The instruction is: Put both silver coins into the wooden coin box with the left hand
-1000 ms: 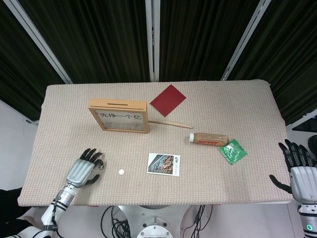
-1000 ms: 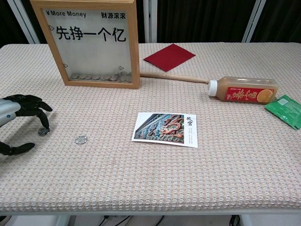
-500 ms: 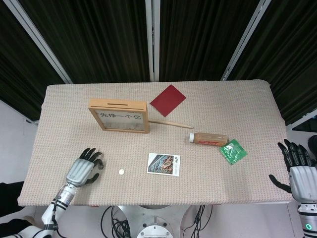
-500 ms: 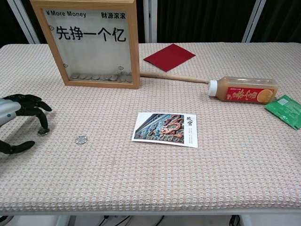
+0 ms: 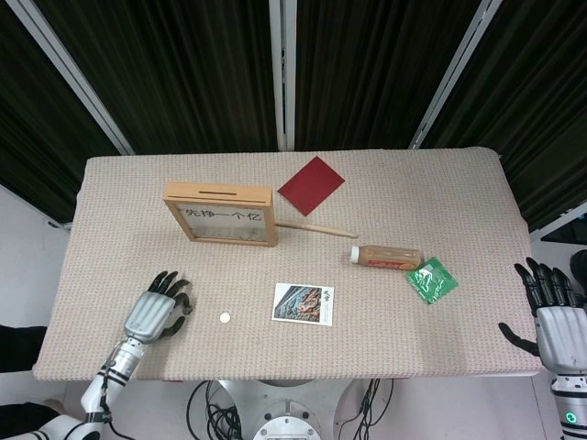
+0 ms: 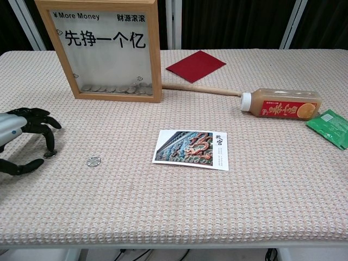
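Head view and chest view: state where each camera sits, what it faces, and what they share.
Head view: high above, looking down on the whole table; left hand and right hand show at the near corners.
Chest view: low at the near edge, looking across at the wooden coin box; only the left hand, fingers over a coin.
Shared: box, loose silver coin, postcard, bottle.

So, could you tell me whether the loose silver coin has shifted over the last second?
No: the silver coin lies left of the postcard, as before.
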`<state>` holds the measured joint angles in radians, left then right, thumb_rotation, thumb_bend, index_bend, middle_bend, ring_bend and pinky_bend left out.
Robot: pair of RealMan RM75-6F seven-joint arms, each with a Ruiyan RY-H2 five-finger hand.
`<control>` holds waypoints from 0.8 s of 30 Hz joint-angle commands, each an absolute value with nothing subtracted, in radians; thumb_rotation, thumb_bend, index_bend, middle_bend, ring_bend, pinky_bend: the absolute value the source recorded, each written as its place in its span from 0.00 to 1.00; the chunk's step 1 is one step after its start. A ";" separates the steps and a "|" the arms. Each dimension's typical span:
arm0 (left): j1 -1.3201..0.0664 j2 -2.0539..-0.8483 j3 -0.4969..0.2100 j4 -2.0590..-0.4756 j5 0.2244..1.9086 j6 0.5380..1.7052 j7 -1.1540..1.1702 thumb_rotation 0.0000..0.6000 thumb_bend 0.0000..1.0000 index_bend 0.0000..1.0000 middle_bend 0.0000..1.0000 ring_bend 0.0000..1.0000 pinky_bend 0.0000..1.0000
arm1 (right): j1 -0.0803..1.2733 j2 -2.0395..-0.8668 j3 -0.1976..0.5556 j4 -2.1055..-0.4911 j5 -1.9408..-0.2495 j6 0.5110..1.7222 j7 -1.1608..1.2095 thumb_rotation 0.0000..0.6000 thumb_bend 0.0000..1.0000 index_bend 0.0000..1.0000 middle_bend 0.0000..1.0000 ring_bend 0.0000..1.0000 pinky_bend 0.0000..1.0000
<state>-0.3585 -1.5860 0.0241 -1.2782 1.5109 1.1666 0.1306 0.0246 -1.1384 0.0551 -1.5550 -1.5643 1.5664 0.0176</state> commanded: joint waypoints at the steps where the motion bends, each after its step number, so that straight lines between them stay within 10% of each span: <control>1: -0.361 -1.590 0.025 -1.274 1.511 1.163 0.125 1.00 0.28 0.45 0.17 0.01 0.08 | 0.025 -1.139 0.055 -1.552 -1.563 1.565 0.021 1.00 0.09 0.00 0.00 0.00 0.00; 24: -0.374 -1.638 0.010 -1.210 1.520 1.187 0.051 1.00 0.28 0.50 0.21 0.01 0.08 | 0.032 -1.144 0.058 -1.536 -1.549 1.550 0.031 1.00 0.09 0.00 0.00 0.00 0.00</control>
